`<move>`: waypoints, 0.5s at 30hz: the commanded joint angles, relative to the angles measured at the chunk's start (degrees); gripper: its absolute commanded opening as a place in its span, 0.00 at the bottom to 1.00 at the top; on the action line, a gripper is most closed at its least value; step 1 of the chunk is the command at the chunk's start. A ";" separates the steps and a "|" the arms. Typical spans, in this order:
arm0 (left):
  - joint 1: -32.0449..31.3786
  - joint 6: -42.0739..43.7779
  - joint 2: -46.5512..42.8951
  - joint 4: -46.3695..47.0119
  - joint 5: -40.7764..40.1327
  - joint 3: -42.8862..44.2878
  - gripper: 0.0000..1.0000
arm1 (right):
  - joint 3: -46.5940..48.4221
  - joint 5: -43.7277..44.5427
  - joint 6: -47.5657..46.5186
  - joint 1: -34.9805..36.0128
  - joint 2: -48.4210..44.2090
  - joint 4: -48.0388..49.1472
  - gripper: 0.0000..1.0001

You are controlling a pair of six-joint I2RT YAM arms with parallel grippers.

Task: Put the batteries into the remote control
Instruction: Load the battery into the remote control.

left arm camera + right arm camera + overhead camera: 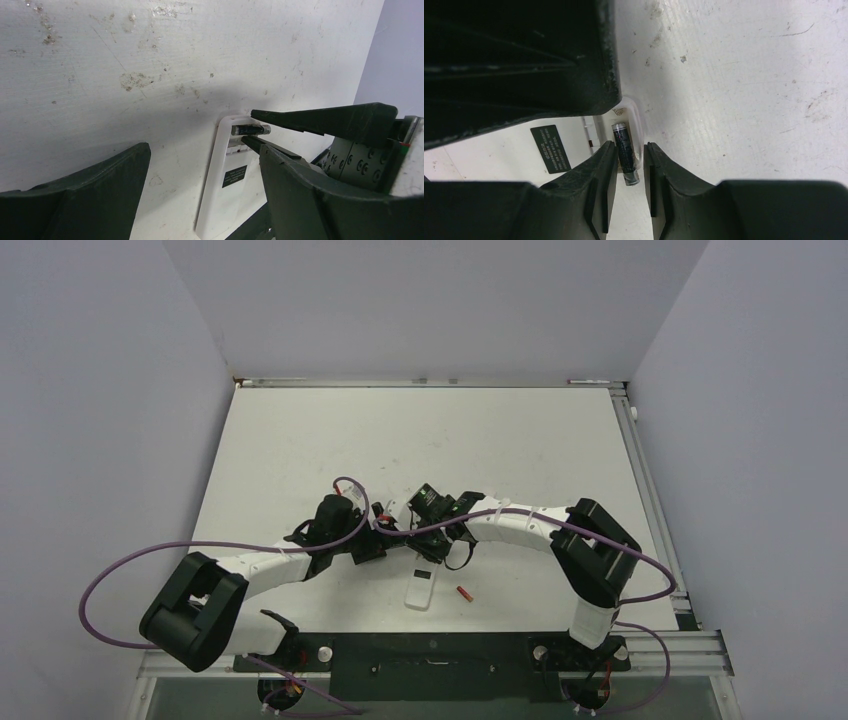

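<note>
The remote control (225, 185) lies plain face up with a black label, its battery bay open at the far end. My left gripper (202, 150) is open, with one finger on each side of the remote. A dark battery (625, 155) lies partly in the bay, its near end sticking out past the remote's edge. My right gripper (630, 144) stands narrowly open around that battery. Its left pad is against the battery and a thin gap shows at the right pad. A second, red battery (464, 593) lies loose on the table.
The white remote (421, 591) lies on the table, left of the loose battery. Both arms meet at mid-table, and purple cables loop beside them. The table top is scuffed white.
</note>
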 commanded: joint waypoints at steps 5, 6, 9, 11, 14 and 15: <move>0.16 1.09 1.19 -2.26 -0.75 -1.27 0.79 | 2.30 -1.74 -0.02 0.00 0.56 1.68 0.18; 0.20 1.09 1.12 -2.28 -0.75 -1.27 0.79 | 2.22 -1.76 -0.03 0.00 0.64 1.72 0.17; 0.20 1.07 1.10 -2.28 -0.75 -1.36 0.79 | 2.18 -1.92 -0.14 -0.04 0.71 1.75 0.12; 0.20 1.07 1.07 -2.28 -0.75 -1.36 0.79 | 2.18 -2.03 -0.19 -0.04 0.66 1.78 0.11; 0.20 0.99 1.11 -2.28 -0.75 -1.36 0.79 | 2.10 -1.87 -0.18 0.07 0.57 1.83 0.13; 0.20 1.00 1.09 -2.22 -0.75 -1.36 0.79 | 2.09 -1.78 -0.12 0.09 0.51 1.94 0.16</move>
